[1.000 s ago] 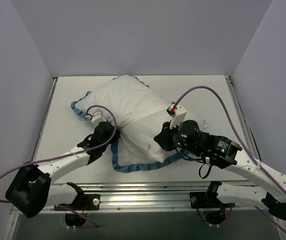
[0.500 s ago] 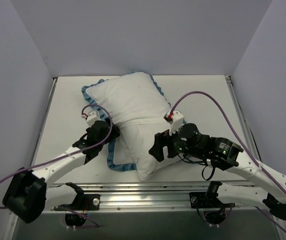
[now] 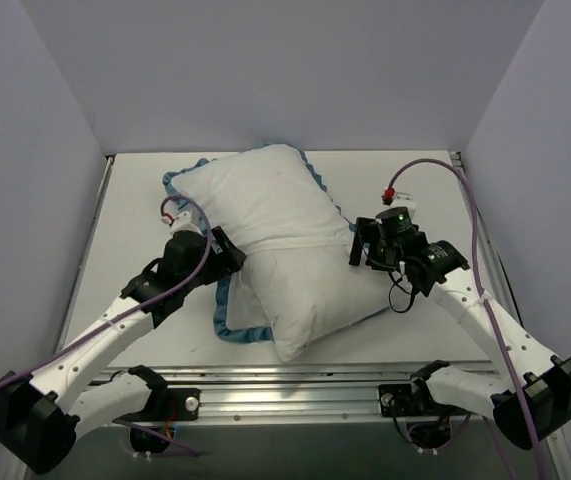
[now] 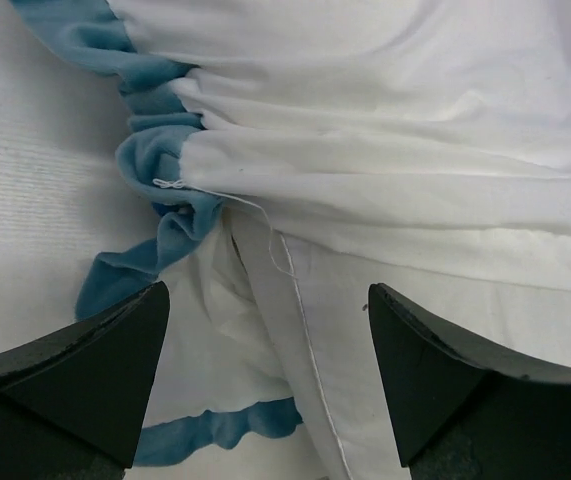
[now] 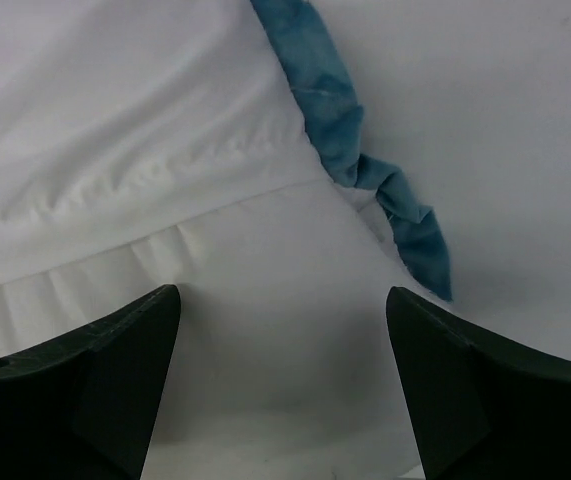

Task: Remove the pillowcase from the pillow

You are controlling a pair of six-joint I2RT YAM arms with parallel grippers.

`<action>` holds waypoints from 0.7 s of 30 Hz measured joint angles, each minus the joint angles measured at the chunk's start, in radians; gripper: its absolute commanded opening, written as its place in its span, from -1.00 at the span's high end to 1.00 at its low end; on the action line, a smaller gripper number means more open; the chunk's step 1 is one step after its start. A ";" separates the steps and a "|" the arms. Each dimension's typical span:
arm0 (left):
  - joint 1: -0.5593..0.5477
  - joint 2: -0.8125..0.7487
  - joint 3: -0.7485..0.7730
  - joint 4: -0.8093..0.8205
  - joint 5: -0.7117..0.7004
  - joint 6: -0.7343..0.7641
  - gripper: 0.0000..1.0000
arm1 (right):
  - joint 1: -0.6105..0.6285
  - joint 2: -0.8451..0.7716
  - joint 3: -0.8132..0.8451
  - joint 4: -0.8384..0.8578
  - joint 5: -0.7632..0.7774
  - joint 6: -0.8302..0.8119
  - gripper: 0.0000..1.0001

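The pillow (image 3: 310,300) is seen half out of the pillowcase (image 3: 255,195). The left gripper (image 3: 227,252) and right gripper (image 3: 360,245) are held spread, empty, beside it. If stuffing is pinched along with cloth, both could be dragged together.

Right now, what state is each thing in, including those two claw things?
pillowcase: partly on, bunched over the pillow's far half.
pillow: near half bare, sticking out.
left jaws: open, holding nothing, above the bunched edge.
right jaws: open, holding nothing.
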 measured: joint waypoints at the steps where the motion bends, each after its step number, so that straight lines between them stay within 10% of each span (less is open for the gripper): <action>1: 0.000 0.038 0.014 0.001 0.018 0.006 -0.79 | -0.006 0.005 -0.027 0.007 -0.024 0.000 -0.47; 12: 0.060 0.604 0.422 -0.039 0.197 0.168 -0.86 | 0.222 -0.050 -0.232 0.277 -0.170 0.141 -0.35; 21: 0.093 0.603 0.616 -0.059 0.146 0.301 -0.92 | 0.411 0.160 -0.168 0.465 -0.251 0.199 -0.36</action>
